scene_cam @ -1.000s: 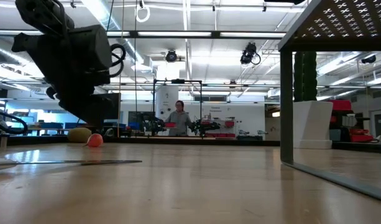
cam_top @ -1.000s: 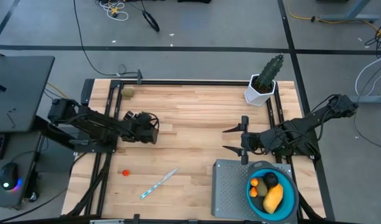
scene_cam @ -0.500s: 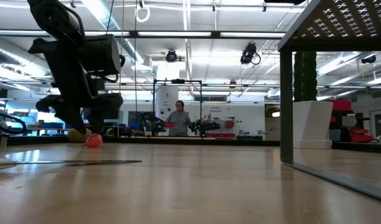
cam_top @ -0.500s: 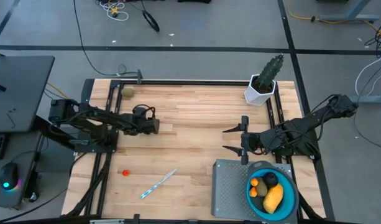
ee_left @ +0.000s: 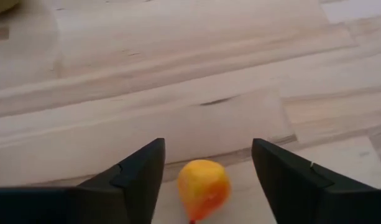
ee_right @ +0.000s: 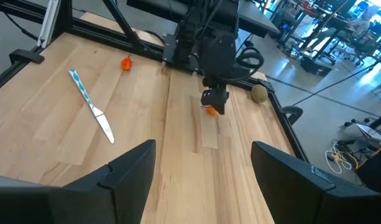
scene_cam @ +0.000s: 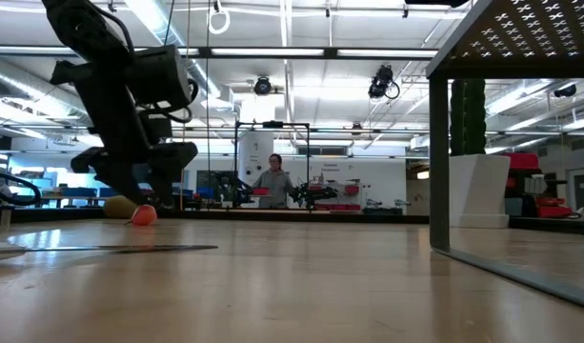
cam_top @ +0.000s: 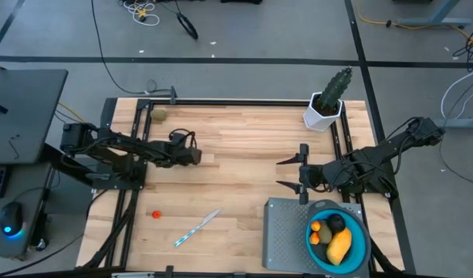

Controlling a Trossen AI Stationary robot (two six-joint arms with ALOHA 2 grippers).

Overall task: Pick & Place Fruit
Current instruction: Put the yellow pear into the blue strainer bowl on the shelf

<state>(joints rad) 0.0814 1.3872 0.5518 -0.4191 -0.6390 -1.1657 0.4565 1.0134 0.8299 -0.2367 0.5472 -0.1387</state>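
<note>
My left gripper [cam_top: 193, 155] hangs low over the table's left-middle, open. A tiny orange-red fruit [ee_left: 203, 186] lies on the wood between its two fingers [ee_left: 135, 180], apart from both; the right wrist view shows the fruit [ee_right: 211, 111] just under that gripper [ee_right: 214, 98]. A second tiny orange-red fruit [cam_top: 154, 215] lies near the left edge. An olive-brown fruit [cam_top: 158, 114] sits at the far left corner. My right gripper [cam_top: 287, 174] waits open at right of centre. A blue bowl [cam_top: 359, 241] holds the yellow fruit [cam_top: 339, 246], a black ball [cam_top: 337, 223] and others.
A knife with a white-and-blue handle [cam_top: 197, 228] lies near the near edge. A cactus in a white pot [cam_top: 327, 101] stands at the far right. The bowl rests on a grey perforated stand [cam_top: 285, 230] at the near right. A person [scene_cam: 272, 178] stands far behind the table.
My left gripper has moved a little toward the table's right and come down, tipping its fingers toward the wood, so that it now stands low over the tiny orange-red fruit. The right arm and the fruit have kept still.
</note>
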